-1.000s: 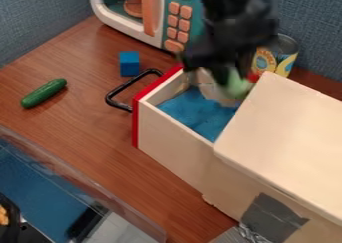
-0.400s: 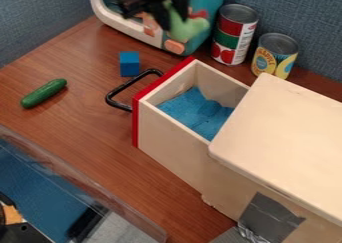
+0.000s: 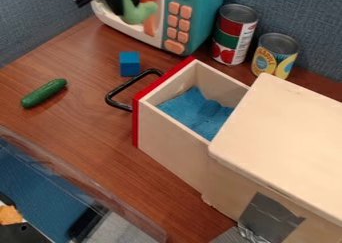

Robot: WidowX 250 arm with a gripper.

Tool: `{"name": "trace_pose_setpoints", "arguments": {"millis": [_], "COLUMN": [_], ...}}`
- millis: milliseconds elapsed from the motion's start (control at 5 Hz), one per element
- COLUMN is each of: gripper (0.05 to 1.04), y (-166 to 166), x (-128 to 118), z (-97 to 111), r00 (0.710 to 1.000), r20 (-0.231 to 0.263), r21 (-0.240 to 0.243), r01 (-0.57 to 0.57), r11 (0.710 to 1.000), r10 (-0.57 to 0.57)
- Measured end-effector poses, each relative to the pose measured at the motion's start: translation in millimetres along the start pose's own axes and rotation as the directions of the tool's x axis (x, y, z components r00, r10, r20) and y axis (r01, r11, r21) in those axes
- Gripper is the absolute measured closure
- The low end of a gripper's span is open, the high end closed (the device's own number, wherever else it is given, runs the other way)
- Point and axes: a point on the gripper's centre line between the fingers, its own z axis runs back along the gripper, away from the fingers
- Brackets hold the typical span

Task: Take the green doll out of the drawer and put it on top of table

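Light: moderate, soft and diffuse; we read it as falling mainly from above. Brightest surface: the lid (image 3: 280, 132), pale and evenly lit. Darker: the side of the box (image 3: 230, 187) beneath it. Drawer (image 3: 170, 147): rim light, inner walls partly shaded; cloth (image 3: 194, 109) in it, we note, with soft dark folds. Shadows: a faint one beside the cucumber (image 3: 44, 93), a deeper one on the table (image 3: 87, 132) at the foot of the microwave (image 3: 207, 12). Highlights: we list small glints on the foil (image 3: 250, 233) and pale reflections along the clear rim (image 3: 73, 187).
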Motion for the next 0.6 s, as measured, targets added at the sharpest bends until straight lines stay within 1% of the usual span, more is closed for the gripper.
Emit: {"name": "trace_pose_setpoints", "arguments": {"millis": [200,400,600], "gripper": [0.874,0.874,0.874], "y": [23,58,75], "x": [7,15,15], "z": [0,-6,-19], "r00": [0.998,0.992,0.996], "r20": [0.063,0.09,0.073], "r21": [0.067,0.107,0.152], "r01": [-0.021,-0.099,-0.068], "r11": [0.998,0.989,0.986], "r10": [0.017,0.09,0.058]}}
